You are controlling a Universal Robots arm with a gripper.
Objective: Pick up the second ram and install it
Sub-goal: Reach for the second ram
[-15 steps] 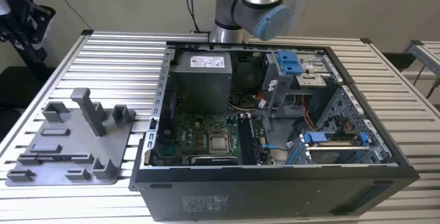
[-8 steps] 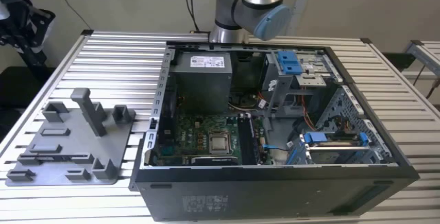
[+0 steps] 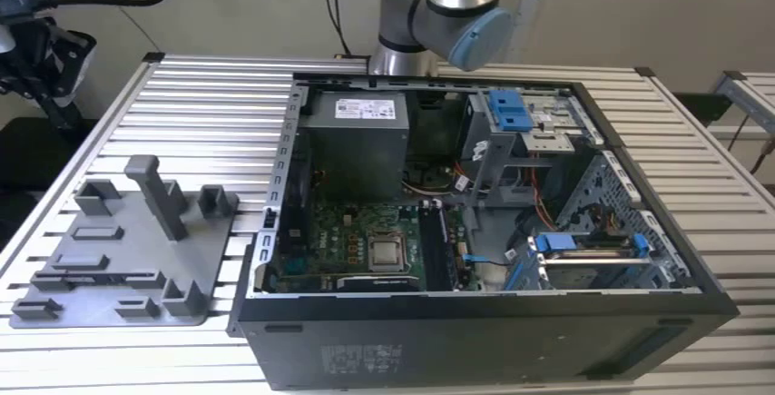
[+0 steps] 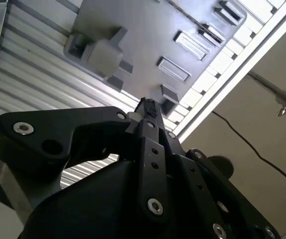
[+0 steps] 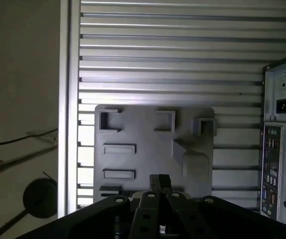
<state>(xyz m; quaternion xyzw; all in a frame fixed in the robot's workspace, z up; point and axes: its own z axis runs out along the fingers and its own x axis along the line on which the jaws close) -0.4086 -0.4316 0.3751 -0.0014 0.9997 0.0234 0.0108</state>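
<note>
Ribbed metal table (image 3: 206, 95) takes up most of what I see, with a bare wall behind it. The gripper (image 5: 159, 180) hangs high over the end of the table at the exterior view's left, pointing down. In both wrist views its fingertips (image 4: 147, 105) sit pressed together. I read it as closed, and I can make out nothing clamped between them.

Below it, well apart, lies the grey tray (image 5: 143, 149). It sits flat on the table with its blocks and one tall post (image 3: 158, 197) upright. Toward the tray's near end runs a long narrow holder (image 3: 103, 278) with a dark line inside. That may be the second ram, but I cannot tell for sure.

Just beside the tray, to the exterior view's right, the open computer case (image 3: 485, 322) lies on its side with the board (image 3: 351, 241) exposed. Beside the processor socket (image 3: 387, 254) a dark strip stands in the memory slots (image 3: 444, 248). I cannot tell whether that is a stick already seated. The arm (image 3: 448, 4) rises at the far edge, behind the case.

By my judgement the job has barely begun. Nothing is in the grip and the tray looks untouched. Both the pick-up and the seating in the case are left to do.
</note>
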